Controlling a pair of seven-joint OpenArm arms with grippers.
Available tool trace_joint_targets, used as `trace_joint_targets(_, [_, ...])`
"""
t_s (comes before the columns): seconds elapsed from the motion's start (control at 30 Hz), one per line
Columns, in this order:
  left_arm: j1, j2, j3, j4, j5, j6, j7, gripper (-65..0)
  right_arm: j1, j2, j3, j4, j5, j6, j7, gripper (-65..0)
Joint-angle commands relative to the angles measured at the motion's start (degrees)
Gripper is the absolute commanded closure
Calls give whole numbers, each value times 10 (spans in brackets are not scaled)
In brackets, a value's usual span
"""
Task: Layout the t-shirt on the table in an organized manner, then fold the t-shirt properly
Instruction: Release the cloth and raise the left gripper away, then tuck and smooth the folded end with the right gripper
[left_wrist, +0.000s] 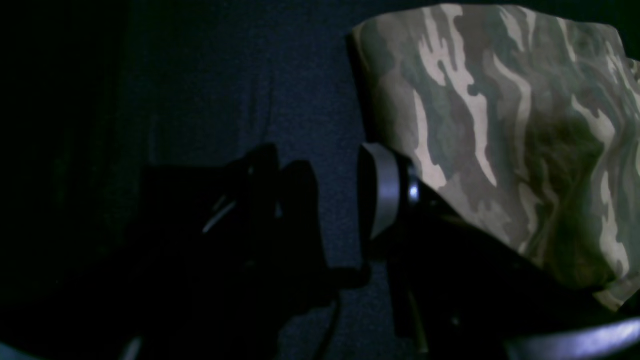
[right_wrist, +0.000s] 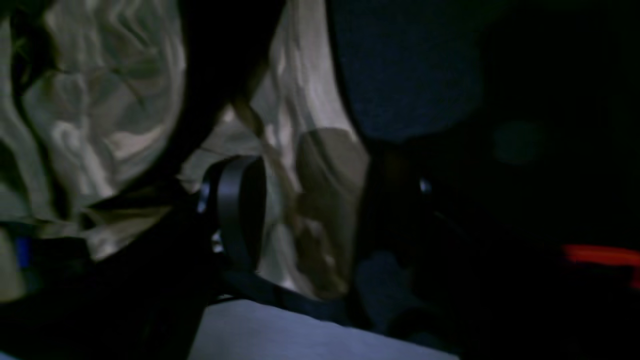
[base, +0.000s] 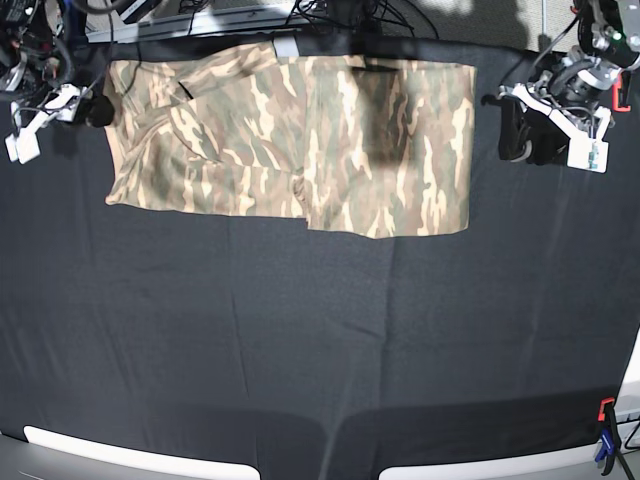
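Note:
The camouflage t-shirt lies spread lengthwise along the far edge of the black table, with one sleeve folded over at its left end. My left gripper stands just off the shirt's right edge. In the left wrist view it is open and empty over black cloth, with the shirt beside it. My right gripper is at the shirt's left end. In the right wrist view it is open, with a fold of the shirt lying below its empty fingers.
Cables and arm mounts crowd the far edge behind the shirt. A red and blue clamp sits at the near right corner. A red clamp shows at the right of the right wrist view.

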Motion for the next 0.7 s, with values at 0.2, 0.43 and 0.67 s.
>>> trace_joint_targets(0.2, [2,-5,-3,11,-7,-2,-13,-245,40,12,2,-3,-7,5,1,-357])
trace_joint_targets(0.43, [2,-5,-3,11,-7,-2,-13,-245,58,12,-61,-3,-29,5,3,-356])
trace_joint_targets(0.67, [2,-5,-3,11,-7,-2,-13,-245,58,12,-159,-3,-89,5,54,-356])
